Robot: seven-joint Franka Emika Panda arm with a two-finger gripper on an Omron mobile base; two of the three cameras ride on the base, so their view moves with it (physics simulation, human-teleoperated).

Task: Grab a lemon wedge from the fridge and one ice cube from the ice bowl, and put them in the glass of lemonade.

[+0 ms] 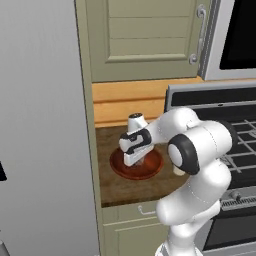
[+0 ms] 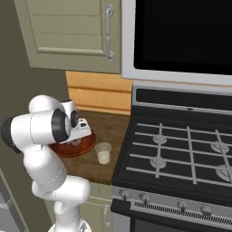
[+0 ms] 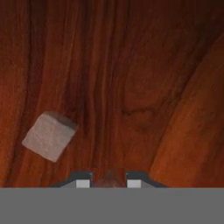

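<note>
The ice bowl point(image 1: 151, 170) point(image 2: 87, 144), a shallow reddish-brown wooden dish, sits on the counter, and my gripper point(image 1: 136, 163) point(image 3: 108, 181) reaches straight down into it. Inside the bowl point(image 3: 131, 87), in the hand view, one pale ice cube point(image 3: 50, 136) lies loose, left of the fingertips point(image 3: 83, 183). The tips stand close together with a dim brownish patch between them; whether that is a cube is unclear. The glass of lemonade point(image 2: 103, 153) stands just right of the bowl. The grey fridge point(image 1: 40, 125) rises on the left, and the lemon wedge is out of view.
A black stove point(image 2: 181, 154) with grey grates adjoins the counter on the right, below a dark microwave point(image 2: 181, 36). Beige cabinets point(image 1: 145, 35) hang above. The wooden counter point(image 1: 115, 187) is narrow, squeezed between fridge and stove.
</note>
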